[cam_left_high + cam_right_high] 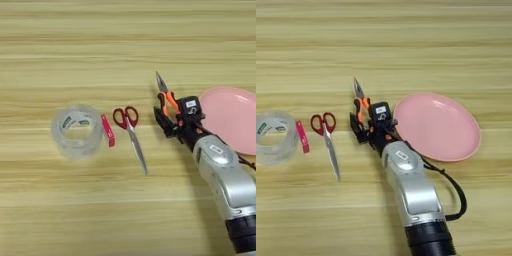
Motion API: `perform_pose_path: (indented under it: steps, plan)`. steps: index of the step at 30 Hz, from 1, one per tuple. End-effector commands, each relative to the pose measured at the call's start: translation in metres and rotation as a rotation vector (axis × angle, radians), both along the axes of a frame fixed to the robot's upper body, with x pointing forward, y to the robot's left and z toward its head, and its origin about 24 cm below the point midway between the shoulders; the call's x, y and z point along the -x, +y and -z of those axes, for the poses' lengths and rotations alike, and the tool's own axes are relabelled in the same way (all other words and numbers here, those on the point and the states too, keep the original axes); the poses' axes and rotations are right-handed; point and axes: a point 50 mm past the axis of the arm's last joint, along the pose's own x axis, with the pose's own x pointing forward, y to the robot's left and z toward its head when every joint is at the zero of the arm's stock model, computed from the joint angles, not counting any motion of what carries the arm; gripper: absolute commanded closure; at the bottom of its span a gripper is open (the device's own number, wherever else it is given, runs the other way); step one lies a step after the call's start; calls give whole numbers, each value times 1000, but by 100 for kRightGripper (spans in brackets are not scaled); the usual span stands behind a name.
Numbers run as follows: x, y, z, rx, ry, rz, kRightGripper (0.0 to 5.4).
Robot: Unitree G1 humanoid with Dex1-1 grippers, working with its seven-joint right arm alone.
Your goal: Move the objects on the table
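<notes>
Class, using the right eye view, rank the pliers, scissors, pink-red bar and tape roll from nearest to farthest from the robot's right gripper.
1. Pliers: right at the right gripper.
2. Scissors: to its left.
3. Pink-red bar: further left.
4. Tape roll: at the left edge.

Silver forearm (408, 187), black cuff at base, black looping cable (453, 187), white labels; black hand (363, 131).

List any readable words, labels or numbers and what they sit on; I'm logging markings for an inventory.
None can be read.
Tape roll: green print inside the core, too blurred to read.
Gripper: small white sticker on its black housing, too small to read.
Forearm: small pale label, unreadable.
Scissors, pliers, plate: no markings visible.
</notes>
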Motion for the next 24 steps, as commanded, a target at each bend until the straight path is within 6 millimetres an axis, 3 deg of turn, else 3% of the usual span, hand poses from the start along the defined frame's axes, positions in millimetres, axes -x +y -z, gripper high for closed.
perform_pose_path:
  steps: [1,16,20,24]
  plan:
    - [-8,3,-15,-9,-78,-7,200]
    - [-6,4,9,-3,0,7,200]
    - [-5,4,9,-1,-12,7,108]
    - [-3,3,3,7,-49,12,59]
